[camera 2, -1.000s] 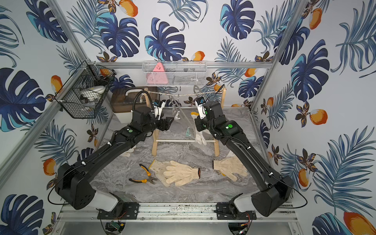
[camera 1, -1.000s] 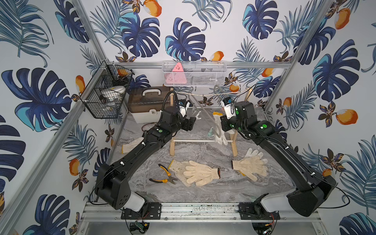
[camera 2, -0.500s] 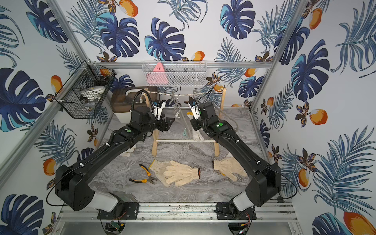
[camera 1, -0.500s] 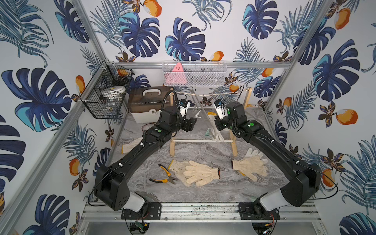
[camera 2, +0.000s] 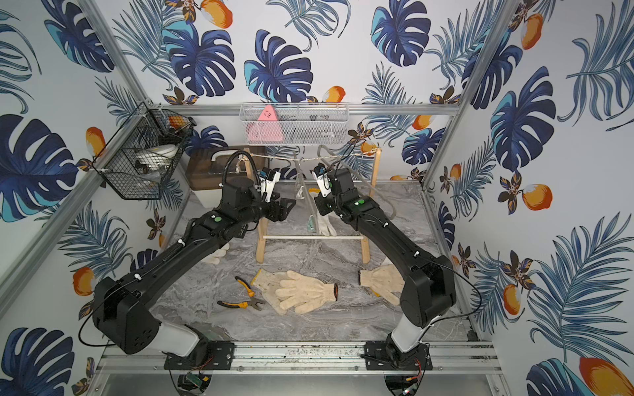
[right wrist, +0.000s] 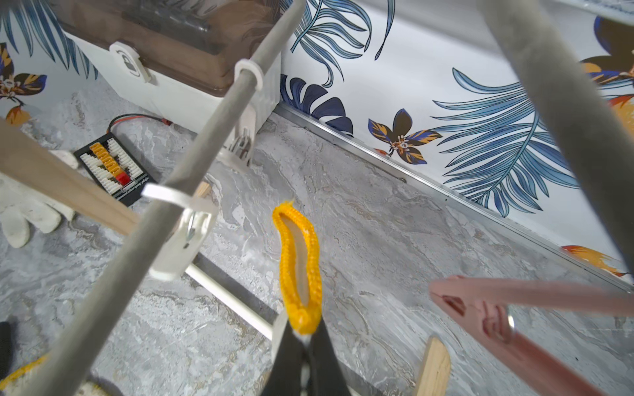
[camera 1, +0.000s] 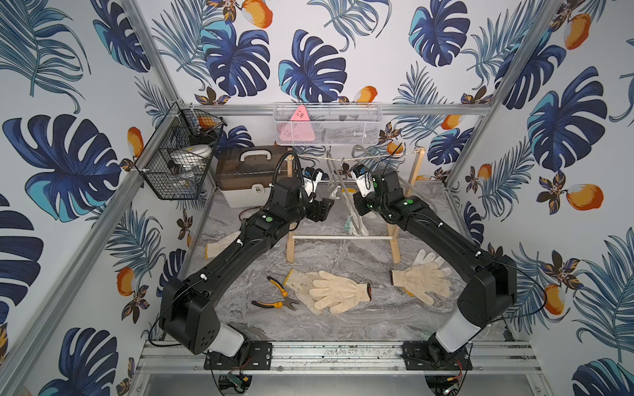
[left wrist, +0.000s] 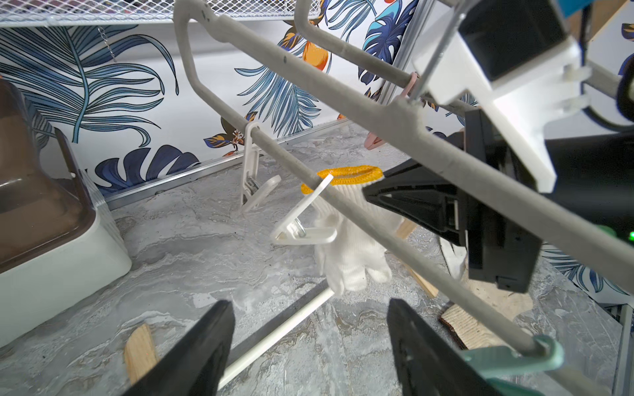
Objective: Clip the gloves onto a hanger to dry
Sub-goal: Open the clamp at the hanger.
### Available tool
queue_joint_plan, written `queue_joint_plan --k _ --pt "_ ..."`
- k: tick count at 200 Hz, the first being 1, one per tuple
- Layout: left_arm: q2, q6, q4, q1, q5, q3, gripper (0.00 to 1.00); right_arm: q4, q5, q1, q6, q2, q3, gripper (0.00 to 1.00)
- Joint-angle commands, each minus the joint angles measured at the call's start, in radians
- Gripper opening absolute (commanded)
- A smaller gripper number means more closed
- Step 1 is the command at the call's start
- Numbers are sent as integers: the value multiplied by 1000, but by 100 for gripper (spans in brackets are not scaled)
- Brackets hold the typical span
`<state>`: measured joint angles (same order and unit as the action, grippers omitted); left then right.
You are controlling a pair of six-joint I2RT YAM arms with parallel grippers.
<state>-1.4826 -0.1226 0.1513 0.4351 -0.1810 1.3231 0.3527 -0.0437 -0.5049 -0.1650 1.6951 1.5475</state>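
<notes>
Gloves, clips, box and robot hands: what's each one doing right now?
yellow-cuffed glove: dangling from the right gripper, not clipped
right gripper: shut on its cuff
left gripper: open, empty
white clips: on the hanger bar, holding nothing
loose gloves: lying flat on the table
storage box: lid shut

Gloves (camera 1: pixel 339 291) lie flat on table (camera 1: pixel 343 260) nr pliers (camera 1: pixel 285 299).
</notes>
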Motion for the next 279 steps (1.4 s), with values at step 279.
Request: queue_joint_plan --k 279 --pt "-213 543 -155 -68 20 132 74 -325 213 51 54 246 144 0"
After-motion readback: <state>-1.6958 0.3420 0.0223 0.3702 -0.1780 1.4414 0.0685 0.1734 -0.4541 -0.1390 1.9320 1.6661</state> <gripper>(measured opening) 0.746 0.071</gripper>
